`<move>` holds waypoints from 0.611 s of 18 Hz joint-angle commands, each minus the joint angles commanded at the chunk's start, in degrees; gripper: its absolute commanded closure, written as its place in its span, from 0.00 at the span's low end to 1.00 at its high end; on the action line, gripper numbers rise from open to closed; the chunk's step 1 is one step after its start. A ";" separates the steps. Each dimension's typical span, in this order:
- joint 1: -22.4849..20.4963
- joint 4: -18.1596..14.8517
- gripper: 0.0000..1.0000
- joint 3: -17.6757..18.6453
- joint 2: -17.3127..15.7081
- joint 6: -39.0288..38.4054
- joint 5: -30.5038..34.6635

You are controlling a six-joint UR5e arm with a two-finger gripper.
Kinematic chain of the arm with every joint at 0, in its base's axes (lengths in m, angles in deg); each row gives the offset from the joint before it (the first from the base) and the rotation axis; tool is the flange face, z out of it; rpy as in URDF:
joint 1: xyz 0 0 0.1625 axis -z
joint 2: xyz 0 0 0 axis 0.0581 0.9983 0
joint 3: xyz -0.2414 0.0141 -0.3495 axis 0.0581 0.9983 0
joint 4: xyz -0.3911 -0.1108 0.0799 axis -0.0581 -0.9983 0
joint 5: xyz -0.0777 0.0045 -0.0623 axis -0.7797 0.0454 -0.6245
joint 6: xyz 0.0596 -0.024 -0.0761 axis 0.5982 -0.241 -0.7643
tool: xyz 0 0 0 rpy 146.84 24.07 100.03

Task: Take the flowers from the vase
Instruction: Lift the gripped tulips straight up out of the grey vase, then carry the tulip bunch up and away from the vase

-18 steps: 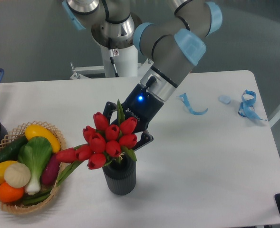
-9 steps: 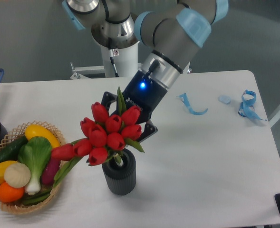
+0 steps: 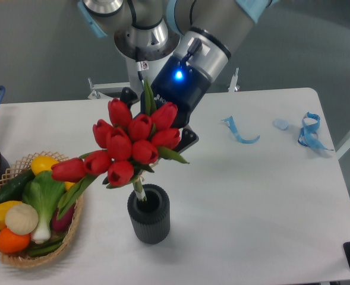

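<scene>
Hand (image 3: 157, 133) closed on the flowers (image 3: 130, 145), mostly hidden behind the buds: one bunch, about ten red tulip buds counted, held tilted above the surface (image 3: 252, 202), pale stem ends dipping into the mouth of the vase (image 3: 148, 214). One dark ribbed vase upright below the bunch; one wicker basket (image 3: 73, 228) of vegetables just left of it, one drooping bud overhanging its rim. Two blue ribbon scraps (image 3: 240, 132) well apart at the far right.

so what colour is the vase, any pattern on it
Dark grey, with vertical ribs around its side. The vase shows clearly in the fixed camera view, below the flowers.
</scene>
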State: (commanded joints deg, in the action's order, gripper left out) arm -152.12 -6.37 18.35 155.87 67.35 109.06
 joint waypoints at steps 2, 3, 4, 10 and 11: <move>-2.72 0.00 0.52 0.18 0.17 0.52 0.09; -4.13 0.09 0.52 0.09 0.26 0.79 0.18; -4.84 0.09 0.52 -0.17 0.79 1.31 0.26; -10.37 0.09 0.52 0.79 3.51 10.27 0.70; -11.17 0.09 0.52 1.31 3.60 11.68 0.70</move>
State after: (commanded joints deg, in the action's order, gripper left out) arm -163.28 -6.28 19.66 159.47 79.02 109.76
